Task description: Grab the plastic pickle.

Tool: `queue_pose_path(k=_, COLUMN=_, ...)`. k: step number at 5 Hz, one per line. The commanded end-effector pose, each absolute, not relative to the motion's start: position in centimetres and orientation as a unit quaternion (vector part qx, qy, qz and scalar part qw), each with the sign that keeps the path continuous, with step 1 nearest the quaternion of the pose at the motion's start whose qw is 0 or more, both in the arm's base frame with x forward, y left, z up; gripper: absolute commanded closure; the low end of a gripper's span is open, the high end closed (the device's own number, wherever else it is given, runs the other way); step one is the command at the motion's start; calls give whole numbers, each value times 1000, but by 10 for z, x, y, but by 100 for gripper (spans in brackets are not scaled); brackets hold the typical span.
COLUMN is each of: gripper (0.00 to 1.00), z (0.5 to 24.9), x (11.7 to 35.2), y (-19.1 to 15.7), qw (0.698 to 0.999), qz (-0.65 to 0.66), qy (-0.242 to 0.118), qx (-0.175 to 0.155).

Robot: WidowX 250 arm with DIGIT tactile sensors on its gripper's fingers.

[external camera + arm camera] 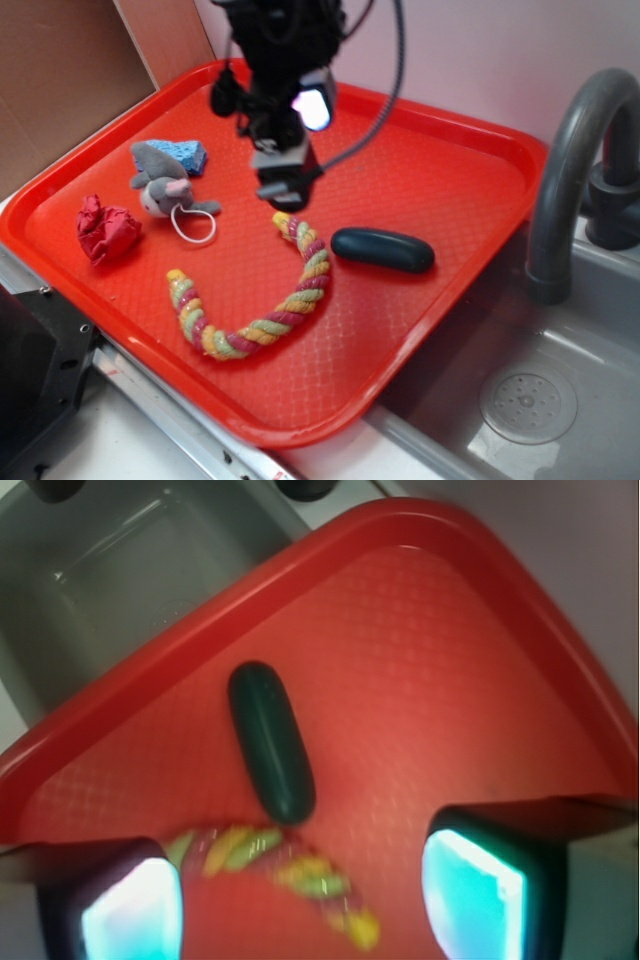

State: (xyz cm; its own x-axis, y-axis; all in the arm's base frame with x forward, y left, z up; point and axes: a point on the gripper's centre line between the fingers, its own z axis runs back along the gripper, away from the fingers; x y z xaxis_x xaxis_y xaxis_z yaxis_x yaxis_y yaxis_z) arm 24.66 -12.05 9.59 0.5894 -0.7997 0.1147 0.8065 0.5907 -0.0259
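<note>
One pincer (305, 895), fingers apart, hovers above red tray (440, 170); plastic pickle (382, 249) apparently just beyond fingertips, untouched.

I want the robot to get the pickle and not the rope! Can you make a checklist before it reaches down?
1. Fingers apart, nothing held: ok.
2. Plastic pickle lying flat on the red tray, nothing on top: ok.
3. Gripper directly above the pickle: not ok, it hangs beside it, over one end of the rope toy.
4. Pickle clear of the rope: cannot tell, they lie very close.
5. Pickle lying crosswise between the fingers: turned the right way, but not yet between them.
</note>
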Motion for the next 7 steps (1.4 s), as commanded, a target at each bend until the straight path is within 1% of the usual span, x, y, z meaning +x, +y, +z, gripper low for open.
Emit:
queue_pose_path(k=1, gripper=0, z=70, x=254, y=-149, qw=868, qz=-495, qy=-25, qx=-14)
queue_pose_path(k=2, gripper=0, z=56, x=253, y=-156, qw=859, qz=-511, qy=-9, qx=-10)
queue_pose_path(k=3, gripper=0, z=44, x=251, y=-158, qw=862, qz=-507, qy=11, qx=3)
queue_pose_path(k=4, gripper=0, z=35, x=250, y=-158, qw=853, qz=-521, qy=27, qx=19)
queue_pose_path(k=5, gripper=0, z=29, x=250, y=-161, qw=853, qz=-518, qy=42, qx=37)
queue_pose_path(k=6, gripper=15, z=24, x=245, y=-170, qw=850, qz=-521, qy=54, qx=51)
queue_pose_path(k=7, gripper=100, z=21, x=244, y=-174, qw=849, qz=-521, qy=68, qx=59)
